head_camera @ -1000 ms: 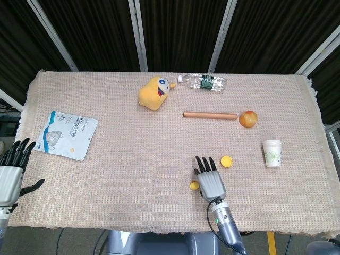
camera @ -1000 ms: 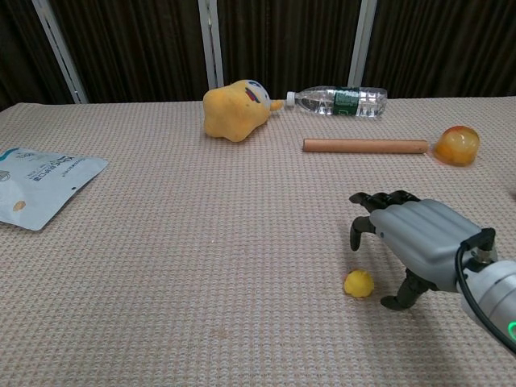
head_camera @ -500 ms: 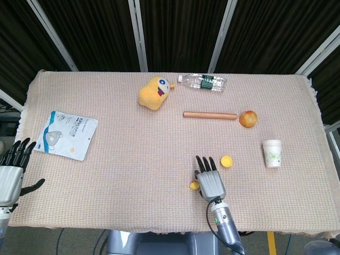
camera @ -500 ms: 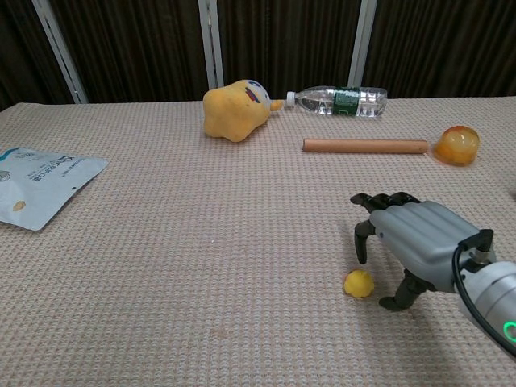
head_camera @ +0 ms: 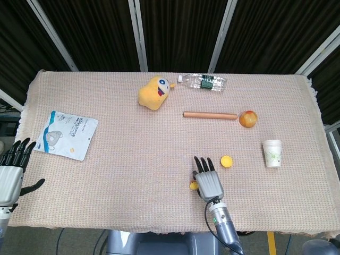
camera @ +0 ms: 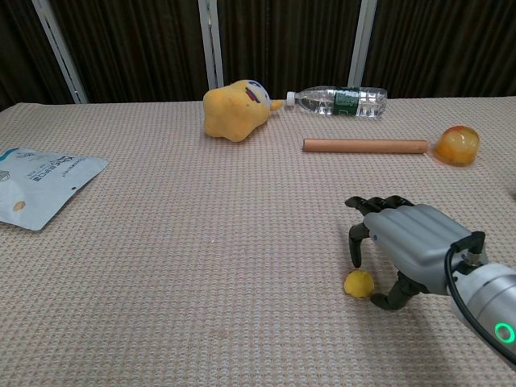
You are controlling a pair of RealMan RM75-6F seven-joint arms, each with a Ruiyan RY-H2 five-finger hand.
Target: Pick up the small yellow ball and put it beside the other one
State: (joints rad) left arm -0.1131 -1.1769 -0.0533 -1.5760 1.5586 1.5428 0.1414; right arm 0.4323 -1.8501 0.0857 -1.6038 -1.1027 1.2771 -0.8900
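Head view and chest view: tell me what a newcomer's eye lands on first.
First the grey right hand near the table's front edge, fingers curled down beside a small yellow ball, not plainly gripping it. Then the yellow plush toy at the back, next to a lying water bottle. A second ball sits just right of the hand.

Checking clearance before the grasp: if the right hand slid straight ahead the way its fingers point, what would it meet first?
Probably nothing near: ahead of the right hand is bare cloth, then the brown stick, though depth is unclear.
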